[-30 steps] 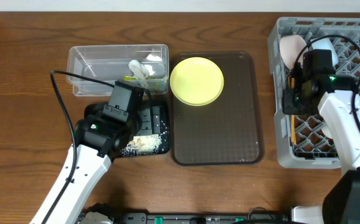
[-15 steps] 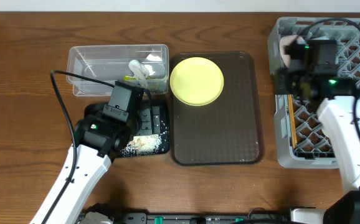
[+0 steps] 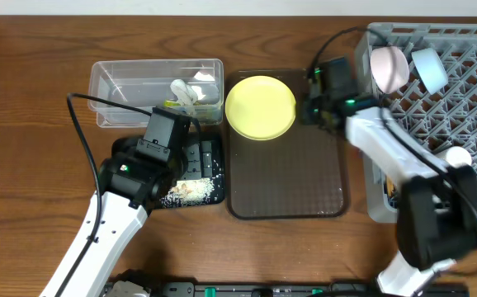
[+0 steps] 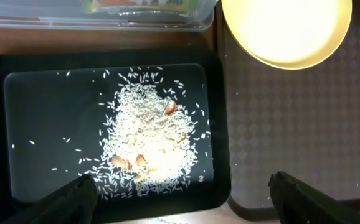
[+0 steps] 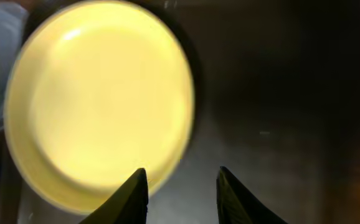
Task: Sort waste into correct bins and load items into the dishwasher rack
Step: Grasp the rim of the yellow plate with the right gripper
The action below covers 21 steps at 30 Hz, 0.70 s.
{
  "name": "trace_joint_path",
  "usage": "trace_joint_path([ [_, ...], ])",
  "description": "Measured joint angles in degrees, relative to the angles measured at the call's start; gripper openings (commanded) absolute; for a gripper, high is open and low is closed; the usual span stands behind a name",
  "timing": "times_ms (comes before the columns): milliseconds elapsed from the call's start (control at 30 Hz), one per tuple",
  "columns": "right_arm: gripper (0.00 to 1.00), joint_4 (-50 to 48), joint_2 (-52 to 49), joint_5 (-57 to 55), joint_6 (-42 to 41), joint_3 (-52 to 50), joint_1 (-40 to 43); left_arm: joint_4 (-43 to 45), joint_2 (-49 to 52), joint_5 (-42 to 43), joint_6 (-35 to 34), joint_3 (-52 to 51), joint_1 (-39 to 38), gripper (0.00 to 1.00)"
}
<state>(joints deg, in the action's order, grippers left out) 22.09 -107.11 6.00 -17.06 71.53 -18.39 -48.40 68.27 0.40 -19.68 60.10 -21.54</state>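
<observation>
Overhead looks straight down on the whole bench (image 3: 24, 99); both wrist views face down, close, sharing the yellow plate (image 4: 286, 31), the blurred right seemingly nearest.

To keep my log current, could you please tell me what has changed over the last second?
The right gripper swung left from over the dishwasher rack to the brown tray, now open and empty beside the yellow plate. The left gripper, plate and rice in the black tray stayed put.

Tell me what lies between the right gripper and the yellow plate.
Only a narrow strip of bare brown tray, as the overhead view shows. In the right wrist view the open right gripper sits right at the rim of the yellow plate.
</observation>
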Motion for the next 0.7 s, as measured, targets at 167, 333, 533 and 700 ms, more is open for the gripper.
trace_joint_path([
  [167, 0.20, -3.5, -6.9, -0.9, -5.6, 0.0, -2.5, -0.1, 0.0, 0.0, 0.0, 0.0, 0.0, 0.91],
  [333, 0.01, -2.3, -8.5, -3.9, -10.7, 0.2, -3.0, -0.3, 0.0, 0.0, 0.0, 0.0, 0.0, 0.91],
  [533, 0.01, 3.0, -7.6, -7.1, -12.5, 1.2, -2.9, -0.3, 0.0, 0.0, 0.0, 0.0, 0.0, 0.91],
  [700, 0.01, 8.5, -4.5, -8.8, -10.4, 1.0, -0.5, -0.5, 0.0, 0.0, 0.0, 0.0, 0.0, 0.91],
])
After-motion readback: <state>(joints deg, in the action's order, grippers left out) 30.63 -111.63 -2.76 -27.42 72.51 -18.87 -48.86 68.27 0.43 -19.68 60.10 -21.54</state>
